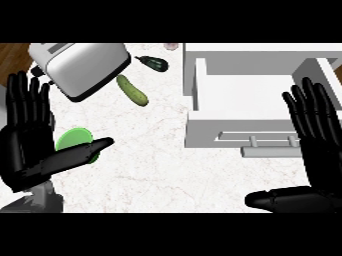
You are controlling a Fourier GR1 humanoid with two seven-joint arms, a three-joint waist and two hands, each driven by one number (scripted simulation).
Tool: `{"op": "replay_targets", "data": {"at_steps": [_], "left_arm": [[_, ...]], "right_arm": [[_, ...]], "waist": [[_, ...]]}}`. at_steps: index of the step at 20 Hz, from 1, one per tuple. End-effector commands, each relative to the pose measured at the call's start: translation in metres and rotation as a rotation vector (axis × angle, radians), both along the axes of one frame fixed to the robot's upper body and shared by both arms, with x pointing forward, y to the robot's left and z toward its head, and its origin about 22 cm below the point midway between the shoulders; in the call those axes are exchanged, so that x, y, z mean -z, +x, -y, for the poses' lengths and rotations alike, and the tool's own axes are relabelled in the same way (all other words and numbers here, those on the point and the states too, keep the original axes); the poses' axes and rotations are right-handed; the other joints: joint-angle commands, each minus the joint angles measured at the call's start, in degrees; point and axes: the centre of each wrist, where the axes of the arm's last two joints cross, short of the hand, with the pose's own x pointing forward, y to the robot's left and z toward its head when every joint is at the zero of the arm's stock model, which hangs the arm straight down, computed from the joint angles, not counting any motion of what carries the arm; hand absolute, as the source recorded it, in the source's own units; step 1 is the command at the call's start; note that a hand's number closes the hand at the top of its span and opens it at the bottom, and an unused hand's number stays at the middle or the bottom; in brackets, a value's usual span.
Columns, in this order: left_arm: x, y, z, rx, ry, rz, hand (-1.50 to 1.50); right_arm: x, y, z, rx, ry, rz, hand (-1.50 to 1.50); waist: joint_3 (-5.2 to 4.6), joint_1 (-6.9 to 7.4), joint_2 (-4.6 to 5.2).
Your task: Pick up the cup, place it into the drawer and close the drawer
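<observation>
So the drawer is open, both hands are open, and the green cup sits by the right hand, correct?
Not quite. The head view shows the green cup by the left hand, not the right hand. The drawer is open, and both hands are open.

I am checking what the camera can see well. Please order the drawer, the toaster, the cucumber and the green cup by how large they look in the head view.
1. drawer
2. toaster
3. and 4. cucumber and green cup: unsure, since the left hand hides part of the cup.
</observation>
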Motion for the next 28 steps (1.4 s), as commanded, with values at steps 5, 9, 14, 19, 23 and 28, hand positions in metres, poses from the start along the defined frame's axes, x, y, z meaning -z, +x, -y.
{"op": "replay_targets", "data": {"at_steps": [5,9,14,19,23,28], "left_arm": [[0.017,0.000,-0.020,-0.038,-0.009,-0.053,-1.50],[0.036,-0.004,-0.024,-0.068,-0.030,-0.091,-1.50],[0.045,-0.023,-0.036,-0.082,-0.026,-0.157,-1.50],[0.082,-0.023,-0.049,-0.138,-0.049,-0.178,-1.50],[0.098,-0.023,-0.034,-0.151,-0.011,-0.194,-1.50],[0.110,-0.027,-0.062,-0.138,-0.021,-0.221,-1.50]], "right_arm": [[-0.030,-0.004,0.004,-0.001,0.010,0.013,-1.50],[-0.025,0.011,0.025,0.018,-0.031,0.008,-1.50],[-0.029,0.011,0.013,0.005,-0.006,0.016,-1.50],[-0.016,0.011,0.010,0.007,0.000,-0.011,-1.50],[-0.017,0.001,0.016,0.004,-0.002,0.009,-1.50],[-0.038,0.003,0.008,-0.002,-0.005,-0.007,-1.50]], "waist": [[-0.02,0.00,-0.01],[-0.01,0.04,0.02],[0.00,0.17,-0.02],[-0.02,0.07,0.03],[-0.01,0.02,0.00],[-0.01,0.09,-0.01]]}}
